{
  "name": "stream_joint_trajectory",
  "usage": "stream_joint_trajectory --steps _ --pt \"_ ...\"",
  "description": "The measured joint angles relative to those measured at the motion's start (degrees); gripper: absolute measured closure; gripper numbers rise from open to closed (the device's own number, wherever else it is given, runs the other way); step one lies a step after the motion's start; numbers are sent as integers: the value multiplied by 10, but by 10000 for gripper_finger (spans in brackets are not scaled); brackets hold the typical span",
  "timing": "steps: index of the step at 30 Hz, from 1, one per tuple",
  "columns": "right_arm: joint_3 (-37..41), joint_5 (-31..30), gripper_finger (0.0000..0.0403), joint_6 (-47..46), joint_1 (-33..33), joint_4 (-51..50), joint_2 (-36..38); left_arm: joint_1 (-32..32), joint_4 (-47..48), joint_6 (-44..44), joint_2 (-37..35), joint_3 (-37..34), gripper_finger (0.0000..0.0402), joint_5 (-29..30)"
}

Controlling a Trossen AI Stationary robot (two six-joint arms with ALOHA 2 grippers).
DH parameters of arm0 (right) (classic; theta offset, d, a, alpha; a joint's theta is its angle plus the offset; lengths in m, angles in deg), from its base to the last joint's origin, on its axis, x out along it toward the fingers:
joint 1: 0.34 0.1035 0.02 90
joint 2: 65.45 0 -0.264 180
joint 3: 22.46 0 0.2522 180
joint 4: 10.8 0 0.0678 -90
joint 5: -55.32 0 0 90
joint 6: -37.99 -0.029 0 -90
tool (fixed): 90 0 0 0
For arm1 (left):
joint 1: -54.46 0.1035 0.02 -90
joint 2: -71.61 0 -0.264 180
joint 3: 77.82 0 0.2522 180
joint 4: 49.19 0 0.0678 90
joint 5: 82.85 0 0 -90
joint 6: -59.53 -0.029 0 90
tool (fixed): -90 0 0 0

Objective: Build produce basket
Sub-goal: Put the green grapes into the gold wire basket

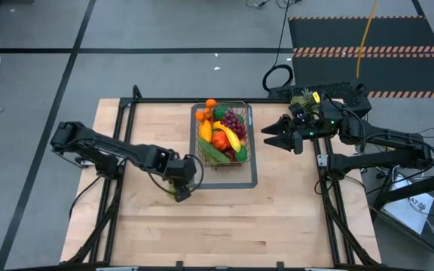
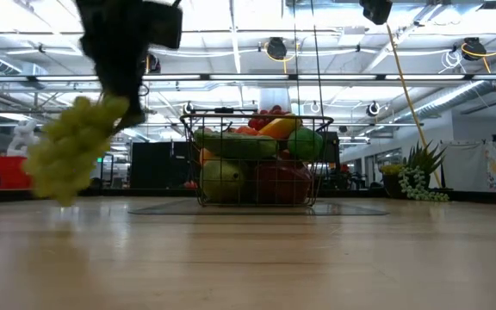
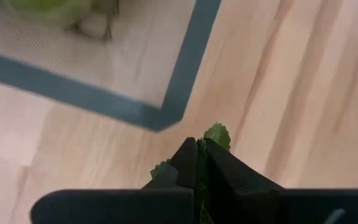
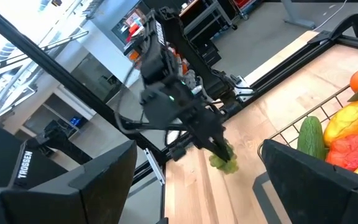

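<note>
Green grapes (image 2: 69, 155) hang pinched in the left claw (image 2: 120, 110).

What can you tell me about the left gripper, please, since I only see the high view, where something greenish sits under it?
Observer: The left gripper is shut on a bunch of green grapes, gripping it by its leafy top.
Operator: Are the grapes resting on the table?
Observer: No, in the low view the bunch hangs clear of the table.
Operator: How full is the basket?
Observer: The low view shows the basket filled up to its rim, with produce heaped slightly above it.
</note>
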Motion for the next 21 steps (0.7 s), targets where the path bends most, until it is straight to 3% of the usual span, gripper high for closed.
stream_joint_trajectory --steps 21 --pt "0 15 62 4 0 0 0 25 30 3 0 339 390 27"
